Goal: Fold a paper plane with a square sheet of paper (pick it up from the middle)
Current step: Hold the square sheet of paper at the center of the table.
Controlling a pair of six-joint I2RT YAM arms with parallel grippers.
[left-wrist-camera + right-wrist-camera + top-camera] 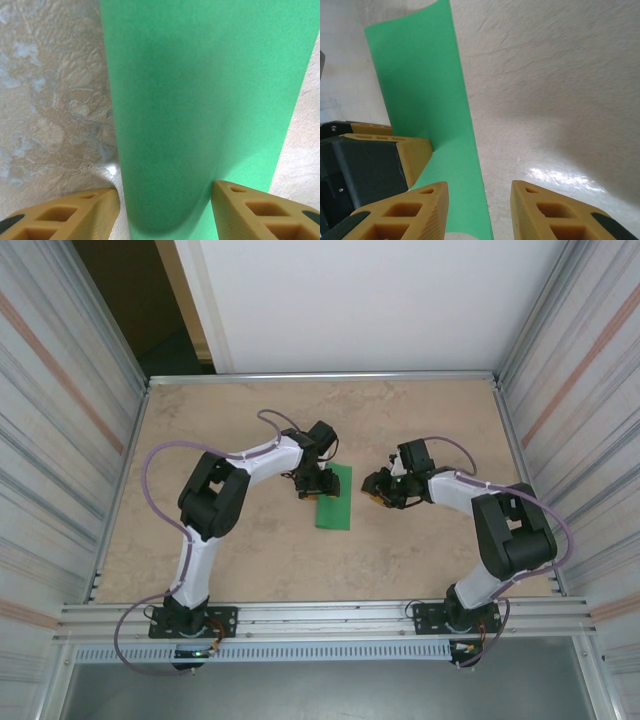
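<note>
The square sheet of paper point(335, 500) lies mid-table as a narrow bright-green strip. My left gripper point(318, 483) is down on its far left part. In the left wrist view the paper point(200, 90) bulges up in a rounded hump between the jaws of my left gripper point(167, 215). The right finger touches the hump and the left finger stands just clear of it, so the jaws are open. My right gripper point(378, 490) is just right of the strip. In the right wrist view it point(480, 210) is open over the paper's point(420, 75) right edge, gripping nothing.
Metal rails point(320, 620) run along the near edge and corrugated walls point(60, 440) close both sides. The bare beige tabletop point(250, 560) spreads around the paper. The left gripper's yellow finger point(412, 155) shows beside the paper in the right wrist view.
</note>
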